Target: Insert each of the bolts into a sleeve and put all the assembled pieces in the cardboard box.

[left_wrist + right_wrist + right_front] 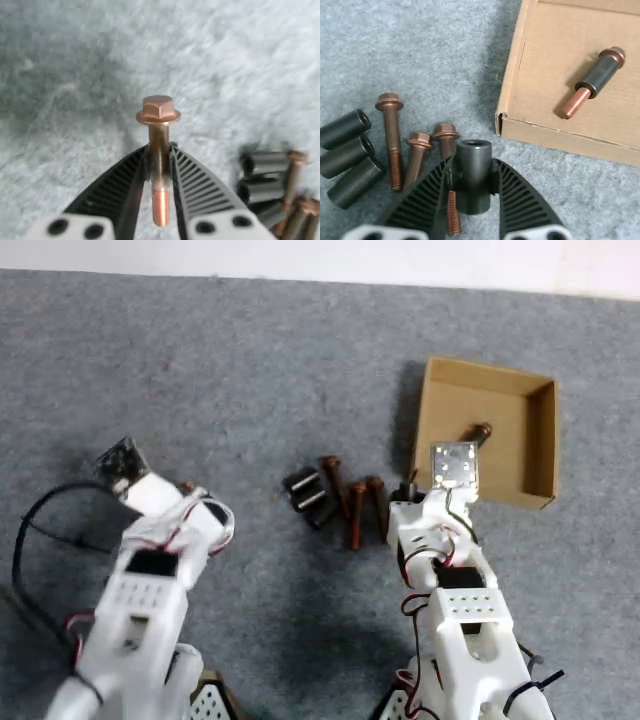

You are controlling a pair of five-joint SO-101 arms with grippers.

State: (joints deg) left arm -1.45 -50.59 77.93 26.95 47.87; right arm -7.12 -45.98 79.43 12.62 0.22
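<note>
Bolt (159,165), copper-coloured and hex-headed, is pinched by its smooth shank between the left gripper's (159,150) ribbed black jaws, the right gripper (473,162) clamps a dark round sleeve (472,177), and three loose bolts (418,155) and sleeves (347,152) lie on grey felt (200,360) at the cardboard box's (560,137) 8 o'clock.

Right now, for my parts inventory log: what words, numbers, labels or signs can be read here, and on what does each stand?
None can be read. The cardboard box is plain; the head of the bolt in the left gripper shows no legible stamp; the sleeve in the right gripper and the loose sleeves are bare black.
</note>
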